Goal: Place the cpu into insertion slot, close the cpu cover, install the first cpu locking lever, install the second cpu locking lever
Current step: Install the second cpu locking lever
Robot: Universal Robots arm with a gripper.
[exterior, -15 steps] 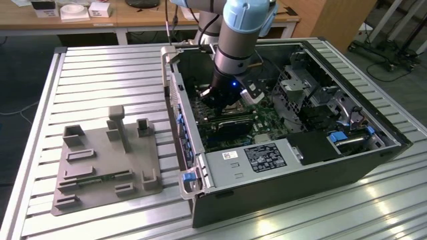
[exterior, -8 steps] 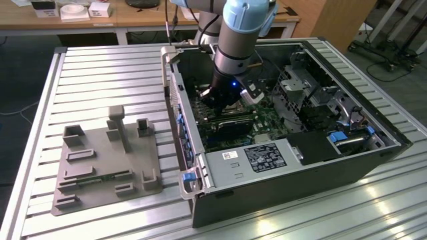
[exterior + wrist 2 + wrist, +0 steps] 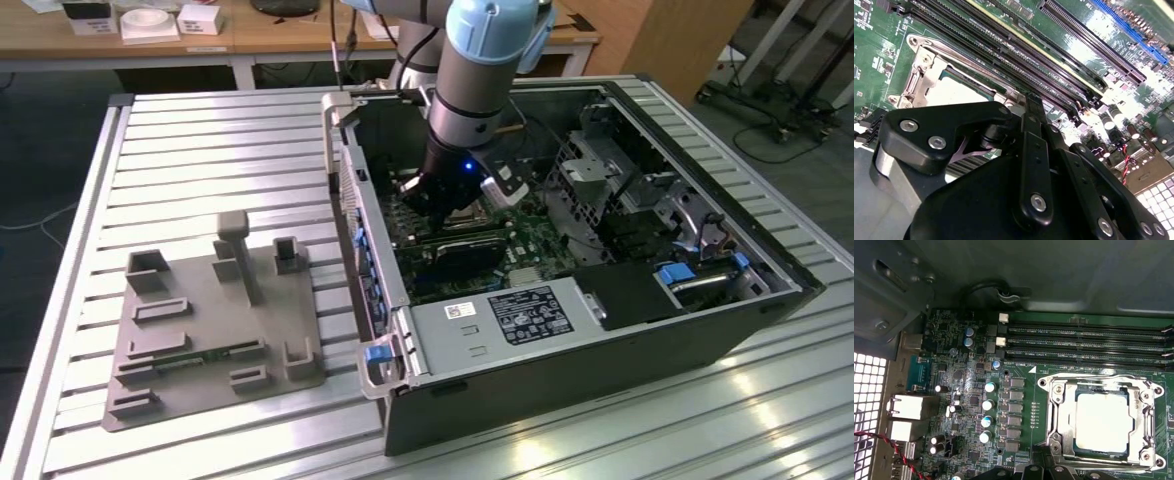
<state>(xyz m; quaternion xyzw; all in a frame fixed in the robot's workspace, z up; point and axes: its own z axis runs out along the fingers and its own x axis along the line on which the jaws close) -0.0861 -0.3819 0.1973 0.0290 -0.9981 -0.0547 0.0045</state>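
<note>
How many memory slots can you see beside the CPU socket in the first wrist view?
4: black slots stacked in parallel between the cpu cover and the case wall. More may lie hidden.

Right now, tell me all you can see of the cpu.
The cpu is a flat square chip with a pale silvery metal top, lying level in its socket on the green motherboard. The cpu cover, a silver metal frame, lies down around its edges. The gripper hangs just beside the socket.
</note>
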